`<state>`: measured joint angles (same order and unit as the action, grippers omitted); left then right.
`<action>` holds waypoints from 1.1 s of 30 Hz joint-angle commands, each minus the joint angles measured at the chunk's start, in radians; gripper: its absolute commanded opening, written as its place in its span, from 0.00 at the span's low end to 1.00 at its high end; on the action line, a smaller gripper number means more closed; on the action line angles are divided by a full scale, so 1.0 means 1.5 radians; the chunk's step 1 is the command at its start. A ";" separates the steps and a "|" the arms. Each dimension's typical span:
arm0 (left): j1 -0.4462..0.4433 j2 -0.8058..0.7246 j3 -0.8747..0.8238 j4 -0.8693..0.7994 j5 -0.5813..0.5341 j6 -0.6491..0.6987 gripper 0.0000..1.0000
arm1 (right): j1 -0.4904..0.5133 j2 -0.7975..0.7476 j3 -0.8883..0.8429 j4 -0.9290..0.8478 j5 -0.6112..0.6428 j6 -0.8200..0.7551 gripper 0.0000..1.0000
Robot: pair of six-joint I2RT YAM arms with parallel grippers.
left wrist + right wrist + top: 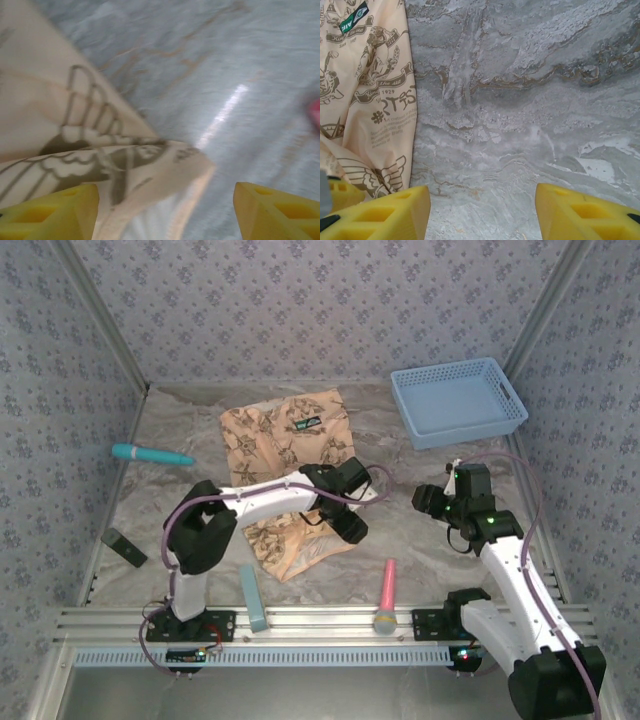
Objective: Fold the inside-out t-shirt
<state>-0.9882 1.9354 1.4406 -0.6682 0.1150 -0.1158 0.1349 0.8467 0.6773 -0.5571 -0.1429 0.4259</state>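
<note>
Left pincer (166, 200) and right pincer (482, 200) gape by one inside-out t-shirt (285, 435).

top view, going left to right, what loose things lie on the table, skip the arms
teal pen → t-shirt → pink tool → blue basket

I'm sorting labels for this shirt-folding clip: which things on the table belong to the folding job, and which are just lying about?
Belongs to the job: inside-out t-shirt; left gripper, open at its corner; right gripper, open beside it.
Just lying about: blue basket, teal stick, dark block, light-blue bar, pink-handled tool.
</note>
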 commanded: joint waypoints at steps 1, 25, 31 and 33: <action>-0.003 0.021 0.003 0.014 -0.077 -0.034 0.73 | -0.005 -0.018 -0.011 0.025 -0.031 0.004 0.59; 0.023 0.017 0.130 0.014 0.022 -0.182 0.00 | 0.128 -0.028 -0.083 0.131 -0.286 -0.062 0.58; 0.070 -0.027 0.138 0.057 0.023 -0.252 0.00 | 0.384 -0.041 -0.178 0.267 -0.106 -0.010 0.71; 0.079 -0.035 0.145 0.063 0.025 -0.271 0.00 | 0.448 -0.021 -0.188 0.314 -0.036 0.000 0.76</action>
<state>-0.8719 1.9224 1.6234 -0.6029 0.1204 -0.4496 0.7200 0.7990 0.4168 -0.2344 -0.3508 0.3981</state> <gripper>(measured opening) 0.061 0.755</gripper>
